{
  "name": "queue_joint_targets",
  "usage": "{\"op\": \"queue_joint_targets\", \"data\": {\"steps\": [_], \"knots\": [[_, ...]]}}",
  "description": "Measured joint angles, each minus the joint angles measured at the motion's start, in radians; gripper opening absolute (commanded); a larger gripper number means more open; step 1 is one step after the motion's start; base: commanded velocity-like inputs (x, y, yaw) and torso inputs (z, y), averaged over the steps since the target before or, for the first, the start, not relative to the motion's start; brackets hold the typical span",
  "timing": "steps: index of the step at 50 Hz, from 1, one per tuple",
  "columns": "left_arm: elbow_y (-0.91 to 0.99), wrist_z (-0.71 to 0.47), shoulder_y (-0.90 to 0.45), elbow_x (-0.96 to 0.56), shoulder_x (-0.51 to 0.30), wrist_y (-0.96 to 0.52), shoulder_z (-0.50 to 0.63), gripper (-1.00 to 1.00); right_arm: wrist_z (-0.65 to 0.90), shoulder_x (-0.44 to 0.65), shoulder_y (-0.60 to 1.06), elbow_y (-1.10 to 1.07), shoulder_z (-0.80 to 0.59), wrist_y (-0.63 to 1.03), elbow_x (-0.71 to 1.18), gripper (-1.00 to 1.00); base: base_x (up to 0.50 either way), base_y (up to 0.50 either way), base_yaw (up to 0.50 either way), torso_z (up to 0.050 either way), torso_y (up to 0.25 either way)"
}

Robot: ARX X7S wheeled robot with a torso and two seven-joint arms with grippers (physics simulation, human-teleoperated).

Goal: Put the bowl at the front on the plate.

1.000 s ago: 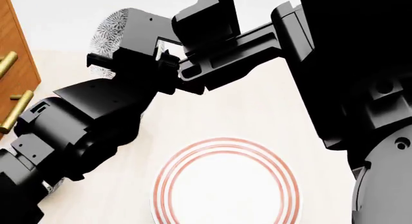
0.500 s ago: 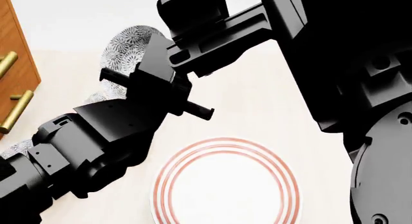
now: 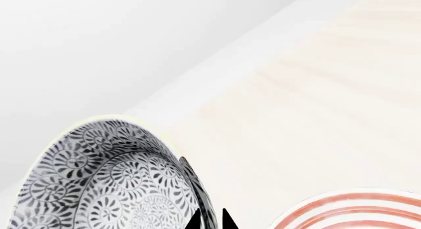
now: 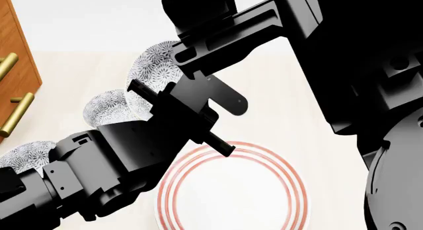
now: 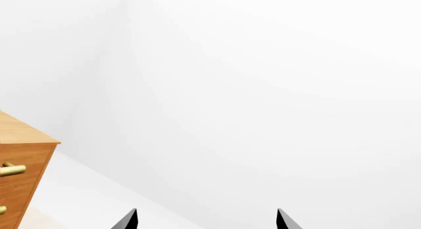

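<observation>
A wooden cabinet (image 4: 15, 61) with brass bar handles (image 4: 16, 114) is seen at nine o'clock in the head view, beside the pale wooden tabletop (image 4: 278, 121). Two other patterned bowls (image 4: 109, 108) (image 4: 25, 153) are set toward eight o'clock, partly hidden. A white wall (image 5: 263, 91) is seen behind.

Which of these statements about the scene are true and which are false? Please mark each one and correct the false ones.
1. The left gripper grips a patterned bowl by its rim. True.
2. A bowl already sits on the plate. False: the plate is bare.
3. The right gripper is shut on a bowl. False: its fingertips stand apart with nothing between them.
4. A wooden cabinet with brass handles stands at the left of the head view. True.
5. The plate has blue rings. False: they are red.
</observation>
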Motion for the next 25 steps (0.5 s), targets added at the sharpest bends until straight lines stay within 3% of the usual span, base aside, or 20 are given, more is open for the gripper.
{"op": "queue_joint_targets", "data": {"steps": [25], "knots": [[0.123, 0.055, -0.016, 0.042, 0.0, -0.115, -0.005, -1.0, 0.022, 0.022, -0.001, -0.021, 0.006, -0.013, 0.021, 1.0, 0.0, 0.0, 0.0, 0.0, 0.0]]}}
